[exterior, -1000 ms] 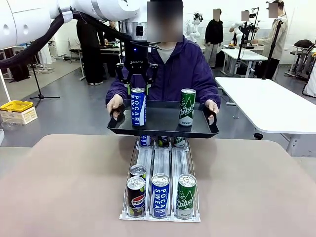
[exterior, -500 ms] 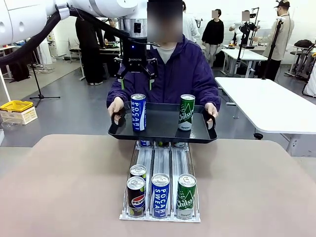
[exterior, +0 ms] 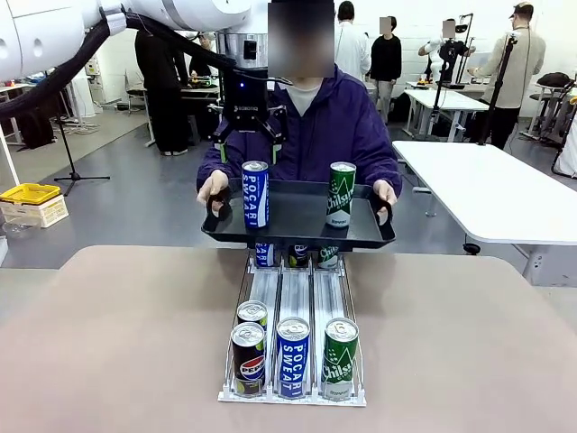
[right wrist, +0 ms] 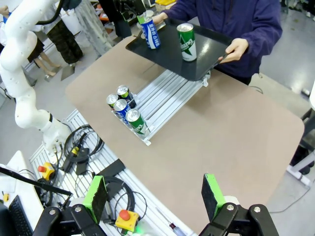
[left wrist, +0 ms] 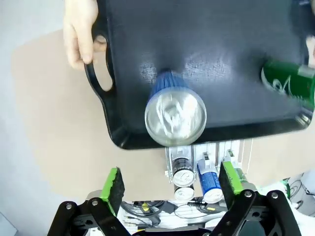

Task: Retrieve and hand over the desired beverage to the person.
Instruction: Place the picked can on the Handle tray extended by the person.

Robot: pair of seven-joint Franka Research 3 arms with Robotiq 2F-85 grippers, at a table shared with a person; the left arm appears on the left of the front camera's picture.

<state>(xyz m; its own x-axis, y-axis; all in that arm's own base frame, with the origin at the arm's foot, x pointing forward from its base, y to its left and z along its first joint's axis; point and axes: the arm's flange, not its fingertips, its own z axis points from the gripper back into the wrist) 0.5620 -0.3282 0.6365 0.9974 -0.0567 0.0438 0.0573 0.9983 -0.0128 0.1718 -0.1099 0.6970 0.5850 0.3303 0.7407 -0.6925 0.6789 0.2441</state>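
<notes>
Pocari Sweat can [exterior: 255, 194] stands upright on the black tray [exterior: 297, 225], toward its left side, well apart from the green Chilsung can [exterior: 341, 194] on the same tray. The person [exterior: 311, 126] in the navy-purple jacket holds the tray by both handles above the table's far edge. My left gripper [exterior: 247, 142] hangs just above the blue can, jaws wide apart, touching nothing. My right gripper [right wrist: 155, 196] sits high over the near table edge, jaws apart, empty. Dispenser rack [exterior: 294, 334] on the table holds Pepsi, Pocari Sweat, Chilsung at its front.
</notes>
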